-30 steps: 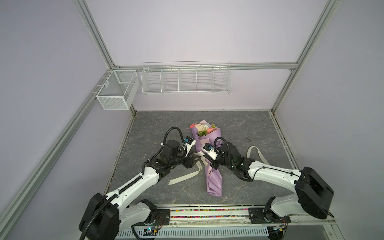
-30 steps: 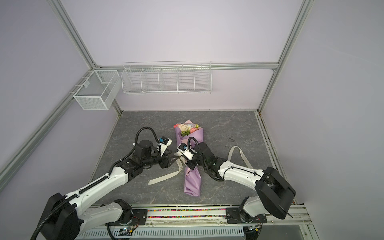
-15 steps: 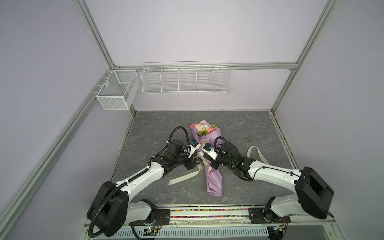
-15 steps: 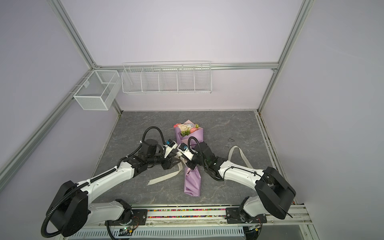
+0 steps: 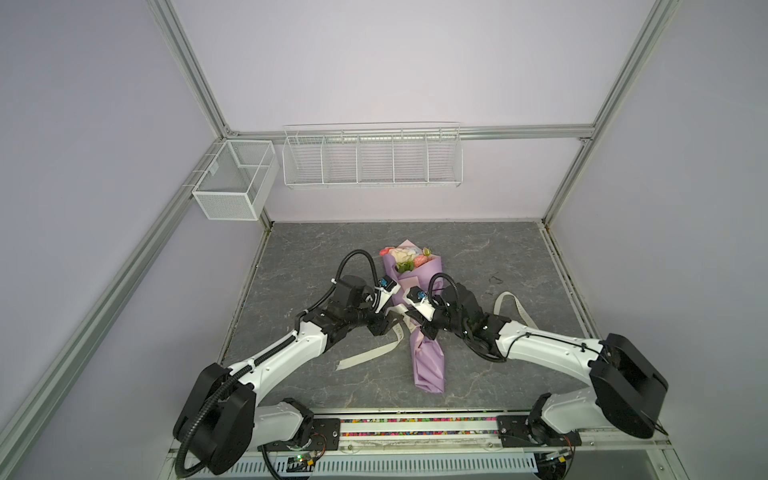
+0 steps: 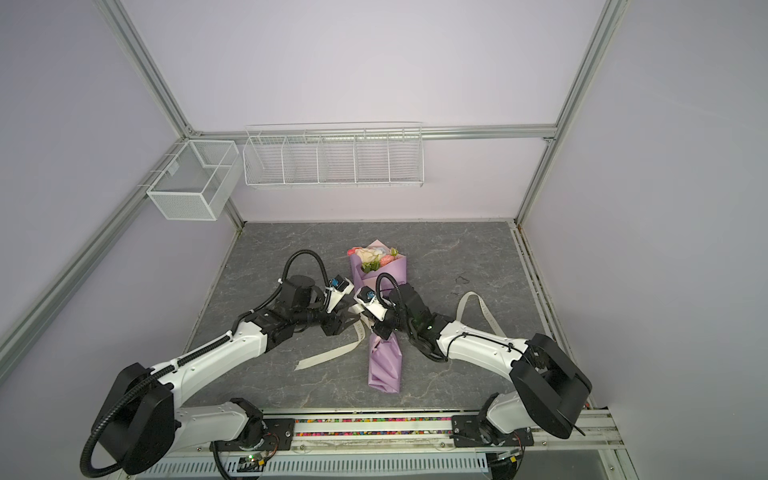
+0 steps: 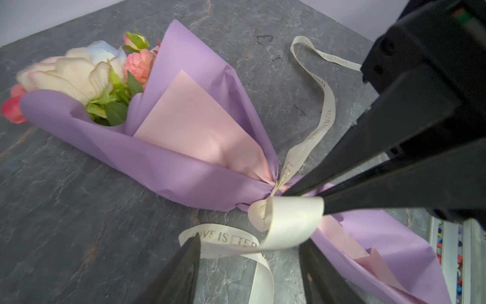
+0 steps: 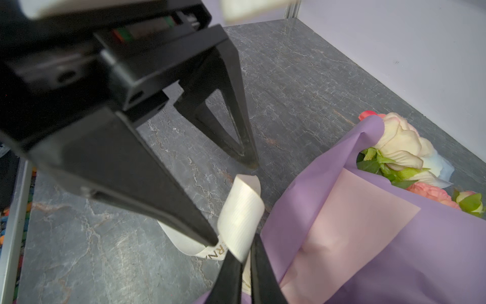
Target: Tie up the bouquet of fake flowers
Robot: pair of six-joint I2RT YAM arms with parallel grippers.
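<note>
Edging closer to the cinched waist of the lilac wrapping paper (image 7: 157, 168) over the last second, the left gripper (image 7: 249, 239) stands part open astride a ribbon (image 7: 289, 218) loop, gripping nothing; the right gripper (image 8: 246, 250), just opposite, is pinched closed on that loop. Beyond both, the bouquet of fake flowers (image 7: 79, 76) lies in the paper on the grey table (image 5: 311, 257), blooms pointing away from the jaws
</note>
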